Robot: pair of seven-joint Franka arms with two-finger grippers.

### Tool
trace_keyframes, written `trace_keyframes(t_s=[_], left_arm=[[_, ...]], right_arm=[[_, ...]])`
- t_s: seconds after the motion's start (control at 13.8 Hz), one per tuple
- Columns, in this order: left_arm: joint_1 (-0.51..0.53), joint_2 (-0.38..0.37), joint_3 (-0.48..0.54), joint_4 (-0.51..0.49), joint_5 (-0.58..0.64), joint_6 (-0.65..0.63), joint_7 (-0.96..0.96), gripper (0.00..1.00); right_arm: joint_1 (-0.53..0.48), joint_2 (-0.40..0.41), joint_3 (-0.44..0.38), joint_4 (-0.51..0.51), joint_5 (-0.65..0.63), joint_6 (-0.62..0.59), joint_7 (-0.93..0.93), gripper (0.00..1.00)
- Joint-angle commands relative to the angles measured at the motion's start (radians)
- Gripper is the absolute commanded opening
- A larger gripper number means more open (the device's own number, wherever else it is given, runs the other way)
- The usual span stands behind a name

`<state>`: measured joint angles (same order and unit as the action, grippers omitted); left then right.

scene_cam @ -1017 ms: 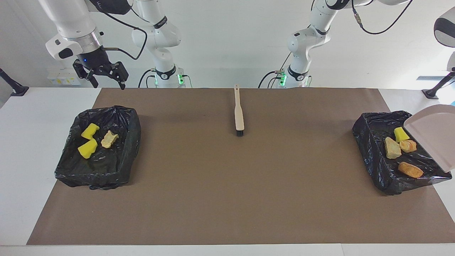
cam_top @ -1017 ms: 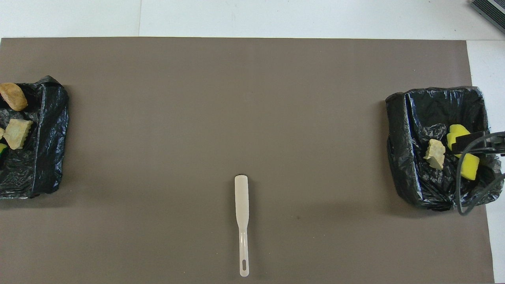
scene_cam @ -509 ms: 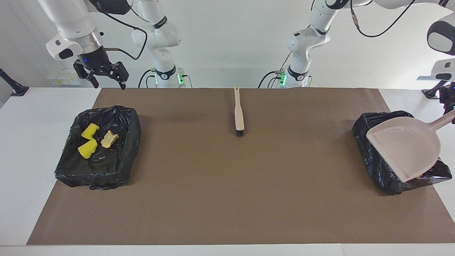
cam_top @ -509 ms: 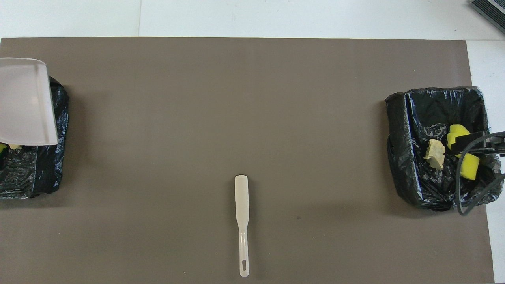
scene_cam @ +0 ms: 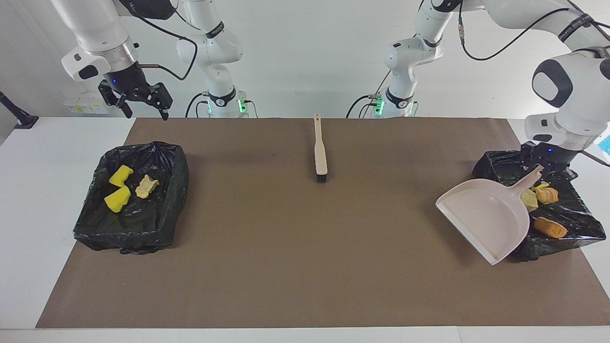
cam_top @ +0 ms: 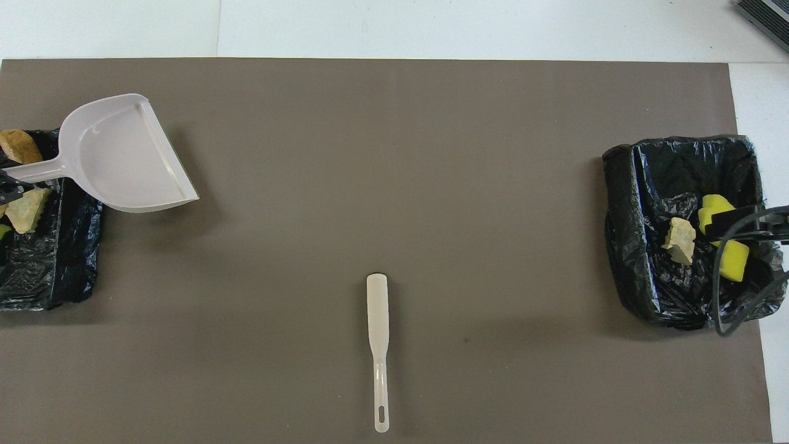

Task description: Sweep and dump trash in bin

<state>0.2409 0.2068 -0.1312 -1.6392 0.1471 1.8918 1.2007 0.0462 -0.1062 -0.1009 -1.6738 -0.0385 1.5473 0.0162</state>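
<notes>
My left gripper (scene_cam: 541, 167) is shut on the handle of the beige dustpan (scene_cam: 486, 219), which hangs empty over the inner edge of the black-lined bin (scene_cam: 495, 162) at the left arm's end. Its mouth points toward the table's middle. In that bin lie trash bits: an orange-brown lump (scene_cam: 550, 227), a bread-like piece (scene_cam: 547, 194) and a pale piece (scene_cam: 529, 199). The bin (scene_cam: 157, 224) at the right arm's end holds two yellow wedges (scene_cam: 120, 175) (scene_cam: 117, 199) and a beige flaky bit (scene_cam: 146, 186). My right gripper (scene_cam: 145, 113) hangs open and empty above that bin's robot-side edge.
A beige brush (scene_cam: 320, 152) lies on the brown mat (scene_cam: 305, 267) midway between the bins, close to the robots' edge, bristles pointing away from them. From overhead the dustpan (cam_top: 123, 160) overlaps the bin (cam_top: 68, 259), and the brush (cam_top: 378, 345) lies alone.
The left arm swung the dustpan from tipped up over its bin down and toward the table's middle, levelling it. The trash under it shows again. The right arm stayed put.
</notes>
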Motion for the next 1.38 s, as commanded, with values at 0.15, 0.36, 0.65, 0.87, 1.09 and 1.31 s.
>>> trace_keyframes(t_s=[0.15,0.36,0.65,0.87,1.09,1.31], left_arm=[[-0.165,-0.026,0.015,-0.146,-0.044,0.133,-0.312,0.00],[-0.286,-0.024,0.016,-0.146,-0.043,0.138,-0.582,0.00],[-0.472,-0.017,0.016,-0.146,-0.043,0.148,-1.043,0.00],[-0.589,-0.010,0.016,-0.142,-0.047,0.150,-1.278,0.00],[-0.682,0.035,0.016,-0.134,-0.047,0.214,-1.484,0.00],[-0.748,0.086,0.015,-0.114,-0.047,0.250,-1.601,0.00]], right_arm=[[-0.011,-0.020,0.001,-0.023,0.026,-0.003,-0.042,1.00],[-0.009,-0.029,0.000,-0.040,0.025,0.007,-0.081,1.00],[-0.011,-0.026,0.000,-0.041,0.026,0.008,-0.071,1.00],[-0.011,-0.027,0.000,-0.041,0.026,0.007,-0.074,1.00],[-0.011,-0.027,0.000,-0.043,0.026,0.007,-0.078,1.00],[-0.012,-0.029,0.000,-0.044,0.025,0.007,-0.082,1.00]])
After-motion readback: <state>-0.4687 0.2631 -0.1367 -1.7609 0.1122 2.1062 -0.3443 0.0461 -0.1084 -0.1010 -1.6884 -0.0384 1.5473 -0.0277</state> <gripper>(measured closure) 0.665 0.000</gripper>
